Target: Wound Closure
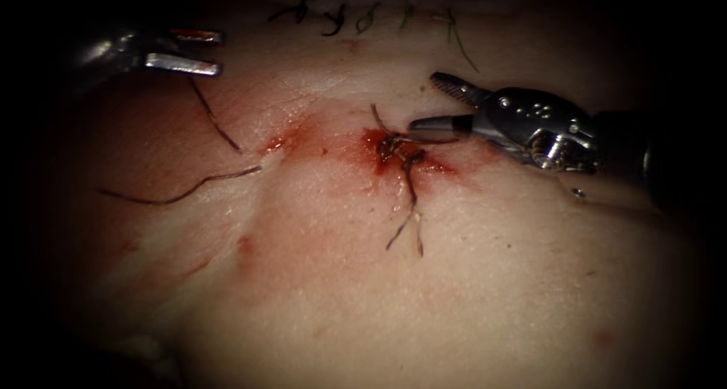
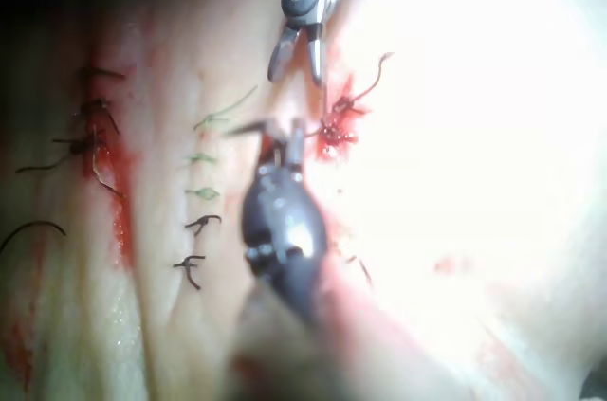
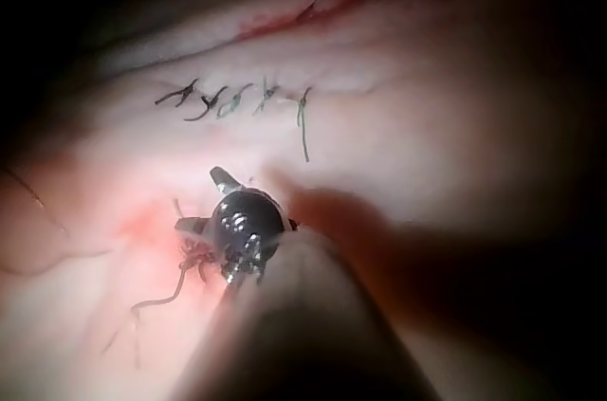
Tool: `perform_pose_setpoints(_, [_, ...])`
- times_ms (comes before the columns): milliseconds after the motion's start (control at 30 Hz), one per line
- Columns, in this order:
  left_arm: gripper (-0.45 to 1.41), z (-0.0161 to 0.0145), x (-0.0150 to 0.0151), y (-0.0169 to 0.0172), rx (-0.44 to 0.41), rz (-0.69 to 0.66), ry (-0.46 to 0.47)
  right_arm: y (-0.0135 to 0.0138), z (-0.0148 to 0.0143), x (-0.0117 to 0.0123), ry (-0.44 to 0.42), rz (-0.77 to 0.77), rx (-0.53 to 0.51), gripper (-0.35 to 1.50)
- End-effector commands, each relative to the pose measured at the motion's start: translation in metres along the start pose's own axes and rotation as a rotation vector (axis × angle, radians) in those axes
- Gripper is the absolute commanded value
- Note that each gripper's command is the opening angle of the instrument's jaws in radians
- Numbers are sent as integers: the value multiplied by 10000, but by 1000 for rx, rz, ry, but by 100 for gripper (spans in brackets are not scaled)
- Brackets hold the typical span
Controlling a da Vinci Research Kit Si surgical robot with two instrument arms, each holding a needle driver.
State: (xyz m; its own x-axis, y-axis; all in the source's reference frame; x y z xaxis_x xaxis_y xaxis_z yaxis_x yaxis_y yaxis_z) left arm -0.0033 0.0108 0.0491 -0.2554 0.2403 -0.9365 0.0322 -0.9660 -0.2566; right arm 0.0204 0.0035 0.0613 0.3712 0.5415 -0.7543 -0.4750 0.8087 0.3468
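On the tissue (image 1: pixel 341 283), a knot (image 1: pixel 394 148) sits in the cut amid red fluid (image 1: pixel 303 135), with short thread tails (image 1: pixel 409 222) trailing from it. Just right of the knot, my right tool (image 1: pixel 422 101) hovers with its jaws open, holding nothing; the right wrist view has it (image 3: pixel 204 200) right beside the knot (image 3: pixel 194 251). Far to the upper left, my left tool (image 1: pixel 208 50) is open and empty. A dark thread (image 1: pixel 216 120) runs from under its lower jaw across the tissue. The left wrist view has the left tool (image 2: pixel 270 131), the right tool (image 2: pixel 296 60) and the knot (image 2: pixel 332 131).
A row of finished stitches (image 1: pixel 363 14) lies beyond the cut, also caught in the wrist views (image 2: pixel 201 194) (image 3: pixel 237 98). A loose thread piece (image 1: pixel 182 194) rests on the tissue left of the cut. Another stitched red cut (image 2: pixel 95 140) lies farther off.
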Motion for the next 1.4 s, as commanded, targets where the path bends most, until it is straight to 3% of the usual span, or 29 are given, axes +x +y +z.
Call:
perform_pose_setpoints(33, [-45,8,-14,1,2,-6,-17,-1,-9,-15,-2,5,-11,148])
perform_pose_setpoints(67, [-45,10,-25,3,5,-20,-32,-2,-15,-19,1,6,-16,148])
perform_pose_setpoints(167, [34,18,-51,6,-4,-87,-70,-4,-32,-30,-5,6,-32,148])
perform_pose_setpoints(233, [61,27,-69,8,-18,-126,-105,-6,-40,-37,-7,7,-45,148])
perform_pose_setpoints(300, [106,36,-83,10,-14,-164,-145,-8,-44,-42,-7,8,-58,148])
perform_pose_setpoints(400, [123,45,-96,19,-39,-176,-235,-17,-42,-54,1,6,-54,148])
perform_pose_setpoints(633, [128,40,-87,31,-42,-183,-310,-33,-35,-73,4,-14,-46,148])
perform_pose_setpoints(867, [128,13,-61,26,28,-144,-417,-49,-30,-92,-18,-41,-35,148])
perform_pose_setpoints(1067, [126,-40,-1,-5,69,-93,-474,-54,-29,-96,-22,-34,-33,148])
perform_pose_setpoints(1400, [123,-85,91,-24,134,-37,-418,-58,-37,-89,-24,-22,-22,148])
